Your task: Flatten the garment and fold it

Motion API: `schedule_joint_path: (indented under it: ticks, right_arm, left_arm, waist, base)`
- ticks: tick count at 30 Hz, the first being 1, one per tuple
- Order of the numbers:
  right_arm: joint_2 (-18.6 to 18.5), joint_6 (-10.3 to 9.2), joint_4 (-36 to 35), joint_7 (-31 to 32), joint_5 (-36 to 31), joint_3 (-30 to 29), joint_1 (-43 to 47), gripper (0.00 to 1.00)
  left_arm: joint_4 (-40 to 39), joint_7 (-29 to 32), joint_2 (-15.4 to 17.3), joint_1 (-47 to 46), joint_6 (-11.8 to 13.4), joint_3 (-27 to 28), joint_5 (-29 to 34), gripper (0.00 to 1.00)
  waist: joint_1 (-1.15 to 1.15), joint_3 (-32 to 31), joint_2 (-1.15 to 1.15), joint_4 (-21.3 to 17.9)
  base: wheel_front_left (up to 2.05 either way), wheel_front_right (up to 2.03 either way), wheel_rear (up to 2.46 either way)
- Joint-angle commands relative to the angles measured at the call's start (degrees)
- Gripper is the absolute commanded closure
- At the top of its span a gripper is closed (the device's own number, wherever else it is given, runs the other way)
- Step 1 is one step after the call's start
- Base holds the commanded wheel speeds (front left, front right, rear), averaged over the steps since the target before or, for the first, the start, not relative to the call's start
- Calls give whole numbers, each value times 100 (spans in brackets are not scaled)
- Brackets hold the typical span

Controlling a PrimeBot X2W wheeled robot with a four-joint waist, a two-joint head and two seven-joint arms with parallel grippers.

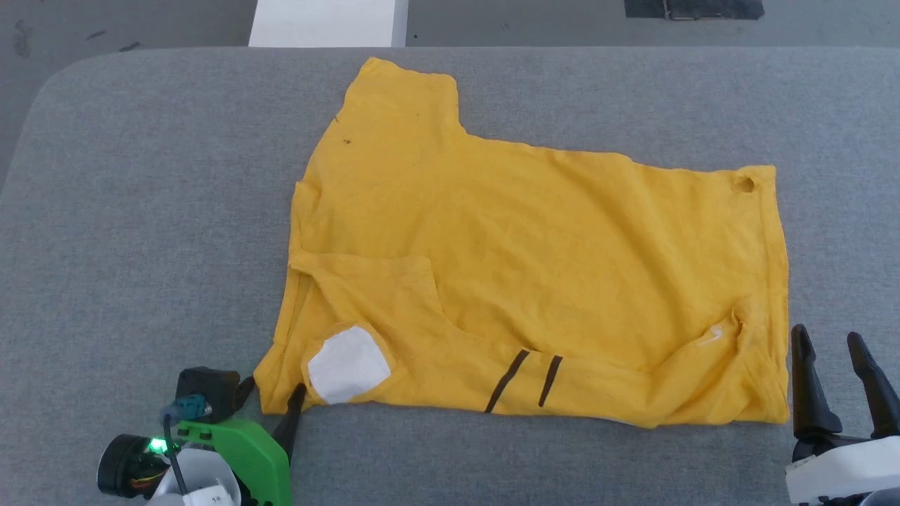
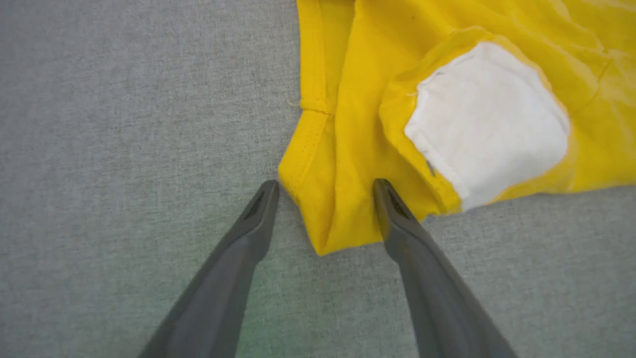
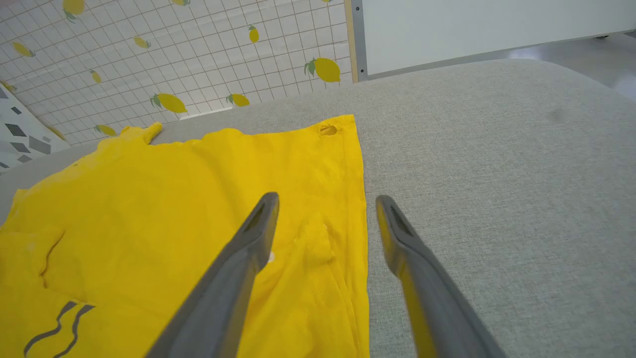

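The garment [image 1: 534, 260], a mustard-yellow T-shirt, lies spread on the grey table with its hem to the right and one sleeve [image 1: 401, 98] pointing away. Its near edge is folded over, showing a white patch [image 1: 349, 365] and two dark stripes [image 1: 524, 379]. A small hole [image 1: 743, 185] sits at the far hem corner. My left gripper [image 1: 271, 404] stands open at the near left corner. In the left wrist view that gripper [image 2: 325, 183] straddles the corner of the garment [image 2: 348, 124], beside the patch [image 2: 489, 124]. My right gripper [image 1: 826, 336] is open just right of the hem. From the right wrist, the gripper [image 3: 326, 198] spans the hem edge of the garment [image 3: 174, 199].
The grey padded table [image 1: 140, 211] has a rounded far left corner, with bare cloth left, right and in front of the shirt. Beyond the far edge are floor, a white panel [image 1: 327, 21] and a dark object [image 1: 692, 8]. A lemon-patterned tiled wall [image 3: 198, 49] stands behind.
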Motion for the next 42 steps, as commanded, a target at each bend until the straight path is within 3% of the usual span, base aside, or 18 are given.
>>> schedule_joint_path:
  ticks: [1, 5, 6, 7, 11, 15, 26, 34, 35, 36, 42]
  right_arm:
    - [5, -8, 7, -42, -4, 16, -93, 0]
    - [5, -8, 2, 4, -36, 42, -103, 0]
    - [5, -8, -10, 27, -66, 63, -117, 0]
    - [5, -8, -21, 49, -94, 80, -135, 0]
    - [5, -8, -122, 198, -261, 206, -259, 0]
    - [5, -8, -381, 585, -494, 169, -405, 0]
    - [-22, -8, -420, 2771, -609, -289, 116, 0]
    - [2, -8, 0, 2930, -369, -186, 62, 0]
    - [2, -8, 70, 2913, -357, -182, 28, 63]
    - [3, -8, 156, 2900, -344, -139, -14, 100]
    - [4, -8, 286, 2902, -194, -4, -187, 100]
  left_arm:
    - [58, 35, -14, -112, -36, 4, -100, 0]
    - [235, 182, -94, -111, -184, -80, -289, 0]
    - [315, 217, -99, -122, -227, -106, -317, 12]
    - [378, 222, -106, -140, -262, -118, -337, 100]
    - [598, 182, -153, -180, -404, -130, -453, 100]
    - [408, -68, -169, -19, -365, 92, -658, 100]
    - [-528, -302, 54, 454, 12, 481, -752, 100]
    - [-687, -297, 63, 386, 33, 499, -771, 100]
    - [-690, -302, 68, 380, 34, 508, -776, 100]
    - [-689, -310, 76, 372, 33, 518, -778, 100]
    - [-680, -336, 66, 391, 10, 556, -873, 100]
  waist:
    - [0, 48, 0, -47]
    - [0, 76, 0, -75]
    - [0, 79, 0, -79]
    - [0, 77, 0, -82]
    - [0, 39, 0, -105]
    - [0, -24, 0, -102]
    - [0, 178, 0, 18]
    - [0, 319, 0, 33]
    - [0, 327, 0, 28]
    - [0, 334, 0, 25]
    - [0, 231, 0, 13]
  base:
    - [0, 0, 0]
    - [0, 0, 0]
    - [0, 0, 0]
    - [0, 0, 0]
    - [0, 0, 0]
    - [0, 0, 0]
    - [0, 0, 0]
    - [0, 0, 0]
    - [0, 0, 0]
    - [0, 0, 0]
    - [0, 0, 0]
